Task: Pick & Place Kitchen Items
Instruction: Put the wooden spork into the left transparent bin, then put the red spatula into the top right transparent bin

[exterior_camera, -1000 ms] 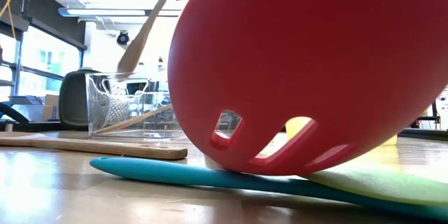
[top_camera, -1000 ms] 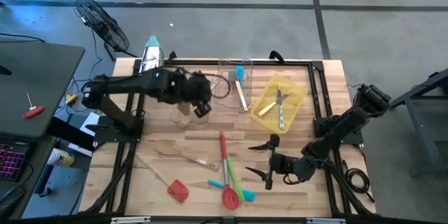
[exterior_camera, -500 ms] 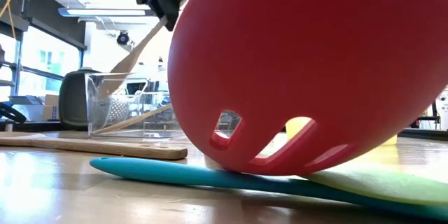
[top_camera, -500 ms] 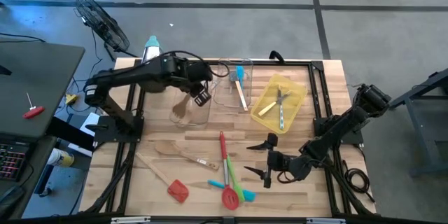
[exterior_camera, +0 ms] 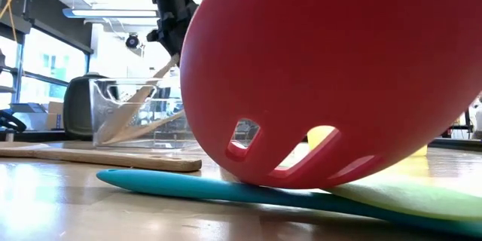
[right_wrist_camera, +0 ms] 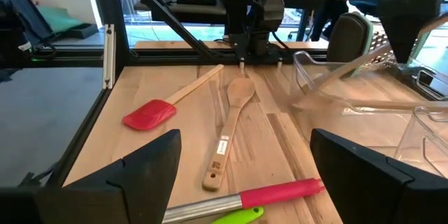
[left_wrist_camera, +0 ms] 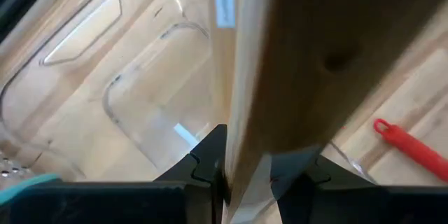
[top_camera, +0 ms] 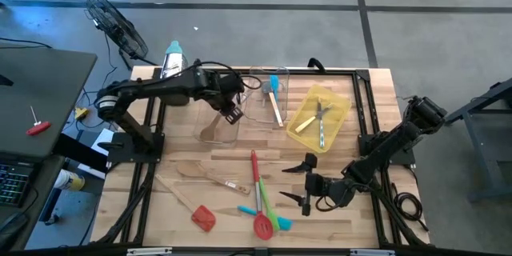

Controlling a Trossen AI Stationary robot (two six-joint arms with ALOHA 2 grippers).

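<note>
My left gripper (top_camera: 233, 113) is shut on a flat wooden utensil (top_camera: 211, 131), whose blade is down inside the left clear tray (top_camera: 228, 138); the low view shows it slanting down from the gripper (exterior_camera: 172, 26) into the tray (exterior_camera: 105, 94). My right gripper (top_camera: 300, 182) is open and empty, well above the table's near right part. On the table lie a wooden spoon (top_camera: 210, 174), a red spatula (top_camera: 202, 218), and a red slotted spoon (top_camera: 262, 224) on teal (top_camera: 250, 210) and green (top_camera: 270, 206) utensils. My left gripper pinches the wooden utensil's handle (left_wrist_camera: 245, 136) between its two fingers (left_wrist_camera: 210, 157). The fingers come from above, slanting down. The utensil hangs tilted below them, blade end (exterior_camera: 120, 120) low in the clear tray; whether it touches the tray floor I cannot tell.
A second clear tray (top_camera: 258, 115) holds a teal spatula and a wooden utensil. A yellow tray (top_camera: 340, 112) holds metal cutlery. A grater (top_camera: 172, 60) lies at the far left. In the low view the red slotted spoon (exterior_camera: 331, 75) fills the front.
My left gripper has come down over the left clear tray, still shut on the wooden utensil. The utensil has gone down with it, and its blade has sunk from the tray's rim to low inside the tray.
</note>
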